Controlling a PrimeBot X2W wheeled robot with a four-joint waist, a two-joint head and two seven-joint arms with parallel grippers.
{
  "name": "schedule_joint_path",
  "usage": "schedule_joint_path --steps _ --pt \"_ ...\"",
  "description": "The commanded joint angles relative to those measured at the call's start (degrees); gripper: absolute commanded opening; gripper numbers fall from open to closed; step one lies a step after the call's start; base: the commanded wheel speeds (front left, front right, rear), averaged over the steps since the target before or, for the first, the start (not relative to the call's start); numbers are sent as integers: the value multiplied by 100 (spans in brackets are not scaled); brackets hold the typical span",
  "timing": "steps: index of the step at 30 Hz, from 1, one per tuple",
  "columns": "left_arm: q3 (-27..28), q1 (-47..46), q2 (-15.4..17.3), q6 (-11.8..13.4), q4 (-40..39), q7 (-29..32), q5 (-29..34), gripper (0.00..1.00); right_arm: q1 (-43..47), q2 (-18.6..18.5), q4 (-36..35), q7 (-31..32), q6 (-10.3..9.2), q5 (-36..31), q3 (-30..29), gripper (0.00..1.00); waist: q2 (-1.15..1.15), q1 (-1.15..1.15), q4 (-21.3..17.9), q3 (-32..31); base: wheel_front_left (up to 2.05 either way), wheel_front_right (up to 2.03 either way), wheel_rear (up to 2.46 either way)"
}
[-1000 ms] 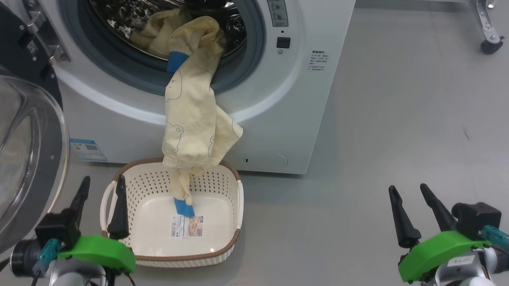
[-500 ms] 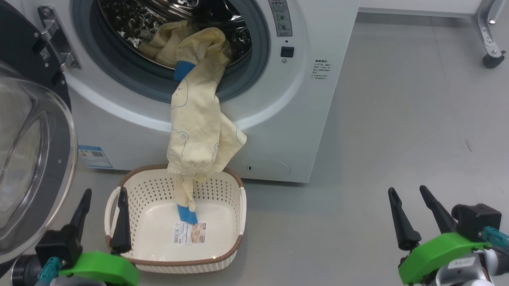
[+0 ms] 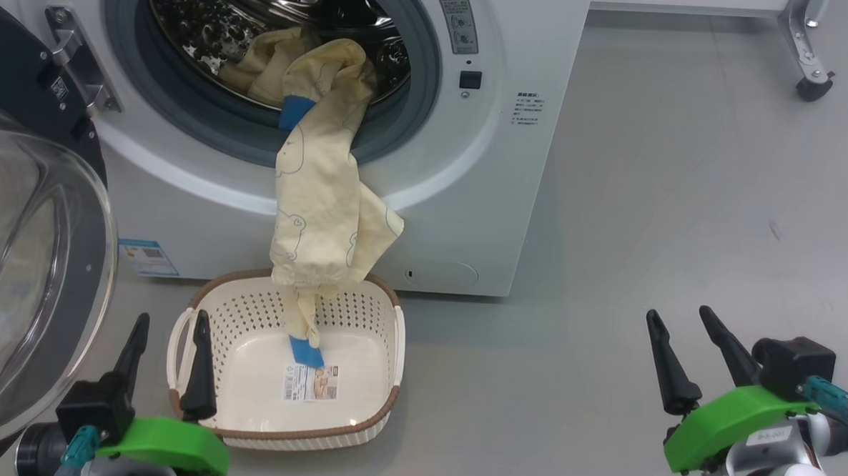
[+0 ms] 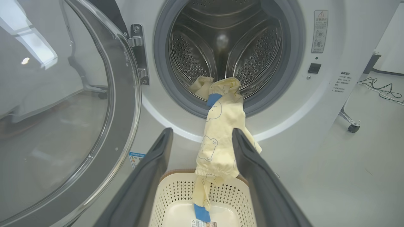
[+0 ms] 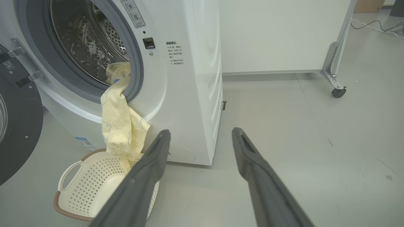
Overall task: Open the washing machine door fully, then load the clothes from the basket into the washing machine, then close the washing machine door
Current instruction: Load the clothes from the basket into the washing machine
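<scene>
With left end effector (image 3: 171,316) and right end effector (image 3: 678,311) both spread empty, we judged we should pinch the clothes (image 3: 318,212), hanging mid-frame from washer (image 3: 469,197) into basket (image 3: 249,308), low and lift them clear inside.

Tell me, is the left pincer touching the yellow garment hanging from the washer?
Apart. The head view shows the left pincer beside the basket, with bare basket wall between it and the hanging clothes.

grey floor (image 3: 647,205) | castor wheel (image 3: 807,88) far right | cables (image 4: 380,90) on floor
</scene>
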Motion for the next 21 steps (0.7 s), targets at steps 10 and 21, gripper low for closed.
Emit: schedule_joint_path --steps 10,21 --pt "106 -556 113 -49 -113 21 -81 100 -345 -63 -351 -65 -1 -84 159 100 0 1 -21 514 0 0 0" --pt "-157 -1671 4 -537 1017 265 -296 100 -837 -63 -520 -132 -1 -110 334 100 0 1 -291 1639 0 0 0"
